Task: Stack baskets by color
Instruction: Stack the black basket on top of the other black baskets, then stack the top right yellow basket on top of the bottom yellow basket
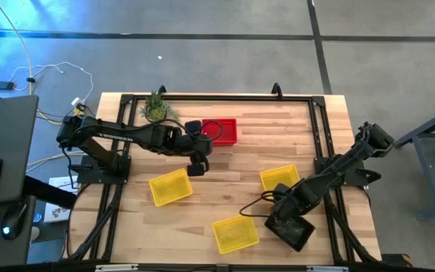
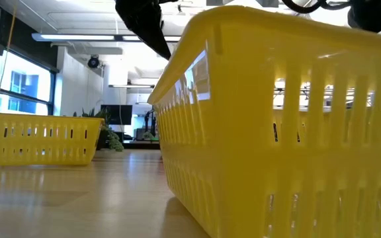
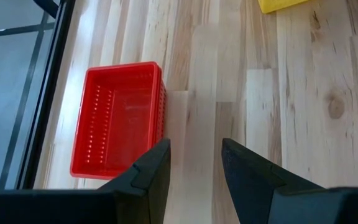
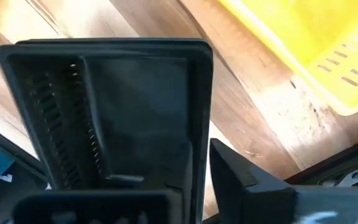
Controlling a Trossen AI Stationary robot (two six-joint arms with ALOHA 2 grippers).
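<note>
Three yellow baskets point(image 1: 171, 187) on pale wooden table point(image 1: 248, 143), grey floor point(image 1: 202, 60).

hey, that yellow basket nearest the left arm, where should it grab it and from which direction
Judging from above, take the yellow basket by one long wall's rim, one finger inside and one outside. It sits upright, open side up, skewed on the table, so come straight down with the wrist turned to match. The left end effector hovers just beyond its corner, jaws open.
</note>
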